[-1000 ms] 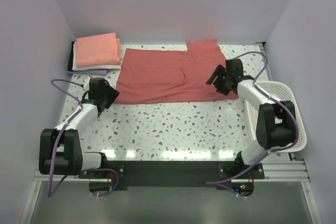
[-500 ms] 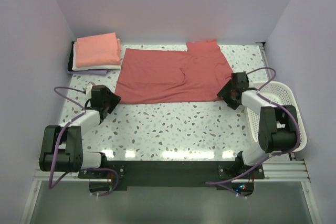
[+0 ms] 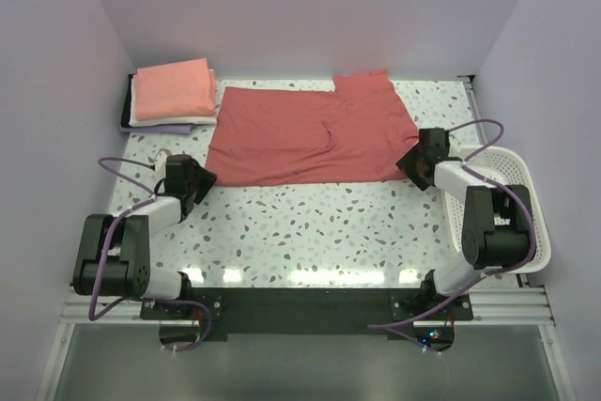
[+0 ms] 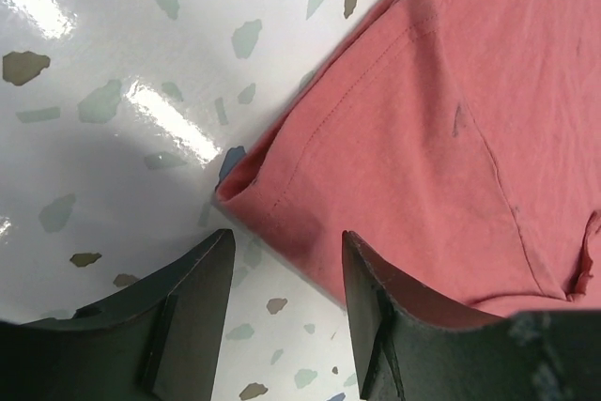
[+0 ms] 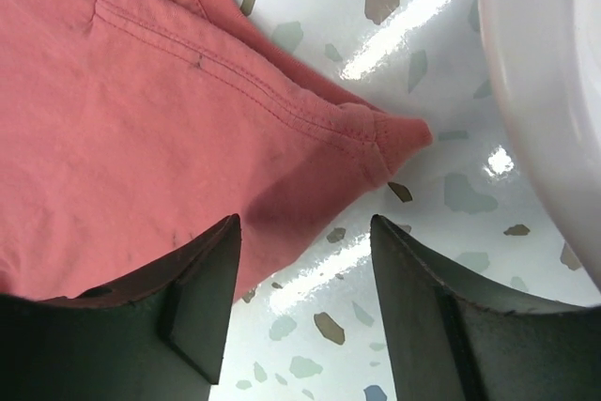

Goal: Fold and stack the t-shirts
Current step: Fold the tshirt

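Corners of the stitched dusty-red t-shirt (image 3: pixel 310 133) sit before left tool (image 4: pixel 286 239) and right tool (image 5: pixel 305 223), both wide.

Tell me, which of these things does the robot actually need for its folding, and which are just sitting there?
For the job:
- dusty-red t-shirt, partly folded
- stack of folded t-shirts, salmon-pink on top

Just lying about:
- white lattice basket, far right
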You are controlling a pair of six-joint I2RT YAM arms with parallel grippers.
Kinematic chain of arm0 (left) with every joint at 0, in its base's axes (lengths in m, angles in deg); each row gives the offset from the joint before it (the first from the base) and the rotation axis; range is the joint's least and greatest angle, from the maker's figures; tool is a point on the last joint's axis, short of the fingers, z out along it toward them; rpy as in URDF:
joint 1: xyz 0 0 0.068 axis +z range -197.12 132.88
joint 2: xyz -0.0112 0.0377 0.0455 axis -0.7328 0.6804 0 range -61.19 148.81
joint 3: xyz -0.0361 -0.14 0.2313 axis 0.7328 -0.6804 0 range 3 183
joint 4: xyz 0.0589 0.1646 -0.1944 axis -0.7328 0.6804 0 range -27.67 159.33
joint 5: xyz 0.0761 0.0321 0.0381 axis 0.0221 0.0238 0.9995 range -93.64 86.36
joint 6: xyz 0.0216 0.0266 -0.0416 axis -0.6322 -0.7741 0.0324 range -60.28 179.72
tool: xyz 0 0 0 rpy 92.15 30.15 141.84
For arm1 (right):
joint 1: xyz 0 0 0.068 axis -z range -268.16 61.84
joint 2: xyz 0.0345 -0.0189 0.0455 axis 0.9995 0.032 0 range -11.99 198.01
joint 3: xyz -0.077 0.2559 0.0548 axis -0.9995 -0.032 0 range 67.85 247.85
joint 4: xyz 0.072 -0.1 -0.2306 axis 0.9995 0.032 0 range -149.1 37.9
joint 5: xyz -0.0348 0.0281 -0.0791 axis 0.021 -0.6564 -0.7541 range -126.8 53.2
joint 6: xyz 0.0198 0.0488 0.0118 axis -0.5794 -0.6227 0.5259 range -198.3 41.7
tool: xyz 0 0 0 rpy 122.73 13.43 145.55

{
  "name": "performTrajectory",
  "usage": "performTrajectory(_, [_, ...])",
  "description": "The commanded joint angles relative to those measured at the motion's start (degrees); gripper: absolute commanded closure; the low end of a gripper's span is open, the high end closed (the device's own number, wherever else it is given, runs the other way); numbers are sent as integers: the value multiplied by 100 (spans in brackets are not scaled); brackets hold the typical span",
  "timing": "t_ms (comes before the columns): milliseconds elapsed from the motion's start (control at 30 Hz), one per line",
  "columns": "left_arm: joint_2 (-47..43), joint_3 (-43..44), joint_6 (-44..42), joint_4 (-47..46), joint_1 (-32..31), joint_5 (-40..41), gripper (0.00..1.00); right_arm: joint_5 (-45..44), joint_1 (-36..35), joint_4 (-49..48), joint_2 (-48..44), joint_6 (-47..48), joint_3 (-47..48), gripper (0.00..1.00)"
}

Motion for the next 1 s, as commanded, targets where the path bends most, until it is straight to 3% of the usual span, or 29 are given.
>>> performTrajectory(0, [175, 13, 8, -268, -24, 169, 46, -312, 29, -334, 172, -131, 150, 41])
performTrajectory(200, [474, 180, 51, -268, -24, 292, 52, -365, 29, -334, 339, -87, 334, 57])
performTrajectory(333, [737, 417, 78, -162, -24, 397, 69, -347, 29, -255, 401, -52, 501, 67])
performTrajectory(367, [781, 461, 78, -136, -24, 424, 74, -347, 29, -238, 401, -52, 510, 78])
performTrajectory(467, [817, 628, 139, 83, -24, 511, 99, -356, 29, -18, 313, -70, 659, 96])
performTrajectory(700, [124, 647, 175, 1066, -24, 1056, 100, -268, 20, 702, -319, 36, 695, 100])
performTrajectory(967, [-1142, 146, 131, 1850, -24, 1311, 100, 74, 29, 1063, -1523, 194, -121, 100])
